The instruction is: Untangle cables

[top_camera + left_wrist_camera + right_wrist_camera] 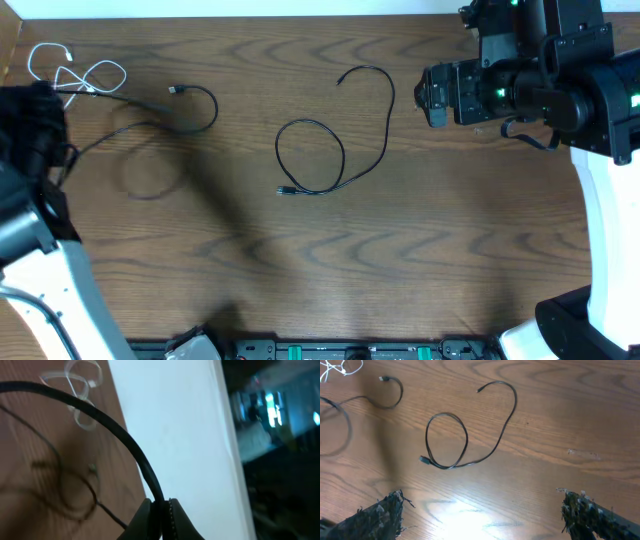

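Observation:
A short white cable [75,75] lies coiled at the table's far left corner; it also shows blurred in the left wrist view [80,382]. One black cable [200,105] curves from its plug leftward to my left gripper [50,140]. That gripper [161,512] is shut on this black cable [120,435], which rises out of the jaws. The second black cable [320,150] lies apart in the table's middle with one loop, also in the right wrist view [447,440]. My right gripper [485,515] is open and empty, above the table's far right [432,95].
A white wall [180,435] borders the table's far edge. The right arm's body [600,150] stands along the right side. The left arm's white forearm [50,290] fills the near left corner. A dark fixture [340,350] runs along the front edge.

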Robot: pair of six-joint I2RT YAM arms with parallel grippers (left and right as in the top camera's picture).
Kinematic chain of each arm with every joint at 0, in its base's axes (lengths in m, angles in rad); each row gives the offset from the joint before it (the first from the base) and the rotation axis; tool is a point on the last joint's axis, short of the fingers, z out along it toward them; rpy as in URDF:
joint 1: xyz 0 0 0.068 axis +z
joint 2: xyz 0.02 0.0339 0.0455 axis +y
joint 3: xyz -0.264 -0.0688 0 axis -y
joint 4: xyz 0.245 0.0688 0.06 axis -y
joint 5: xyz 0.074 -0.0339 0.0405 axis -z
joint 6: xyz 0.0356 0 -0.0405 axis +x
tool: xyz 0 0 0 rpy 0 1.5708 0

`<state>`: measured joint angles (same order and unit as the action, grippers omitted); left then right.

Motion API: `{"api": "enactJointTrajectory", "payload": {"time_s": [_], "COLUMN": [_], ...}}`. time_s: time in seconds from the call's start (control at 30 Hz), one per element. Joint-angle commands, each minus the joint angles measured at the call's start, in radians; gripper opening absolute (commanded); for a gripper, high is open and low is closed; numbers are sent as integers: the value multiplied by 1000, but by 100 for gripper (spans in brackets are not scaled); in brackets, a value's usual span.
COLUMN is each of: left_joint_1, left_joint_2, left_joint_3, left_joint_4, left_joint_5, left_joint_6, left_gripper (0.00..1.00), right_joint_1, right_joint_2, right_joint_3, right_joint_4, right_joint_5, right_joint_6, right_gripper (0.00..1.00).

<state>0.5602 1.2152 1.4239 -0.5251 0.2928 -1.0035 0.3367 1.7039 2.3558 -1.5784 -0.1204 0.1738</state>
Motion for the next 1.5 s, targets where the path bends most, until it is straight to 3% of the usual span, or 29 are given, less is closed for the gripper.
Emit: {"api": "enactJointTrajectory", "payload": {"time_s": [0.0,0.17,0.3,0.33,0.37,0.4,0.43,0.47,0.67,0.87,1.0,1.13,1.2,1.33,1.47], "left_joint_1": [23,24,26,27,27,27,27,27,27,22,21,16,16,50,127], "left_joint_2": [72,202,314,338,356,371,381,388,389,390,393,396,396,396,401], "left_joint_3": [16,16,16,16,16,16,16,16,16,9,-13,-19,-20,-19,-22], "left_joint_4": [36,134,164,156,145,130,116,101,11,-196,-378,-443,-444,-472,-488], "left_joint_5": [-71,-78,-77,-77,-76,-77,-77,-76,-24,36,36,32,-34,-244,-330], "left_joint_6": [68,121,238,274,293,310,324,333,335,340,374,478,499,363,284], "left_gripper": [7,8,16,26,43,68,84,90,93,92,92,92,92,93,92], "right_joint_1": [1,5,10,10,10,12,12,13,19,19,19,19,19,19,19], "right_joint_2": [21,46,73,81,88,95,100,109,135,136,136,136,136,136,136], "right_joint_3": [3,3,3,3,3,3,3,3,3,3,3,4,3,3,3], "right_joint_4": [6,3,-11,-12,-12,-12,-12,-12,-12,-14,-23,-24,-27,-43,-53], "right_joint_5": [-6,-7,-6,-7,-7,-7,-7,-7,-26,-26,-26,-26,-26,-26,-25], "right_joint_6": [-14,-13,-10,-10,-10,-10,-10,-10,-10,-10,-10,-10,-11,-11,-11], "right_gripper": [99,99,99,99,99,99,99,99,99,99,99,99,99,99,99]}}
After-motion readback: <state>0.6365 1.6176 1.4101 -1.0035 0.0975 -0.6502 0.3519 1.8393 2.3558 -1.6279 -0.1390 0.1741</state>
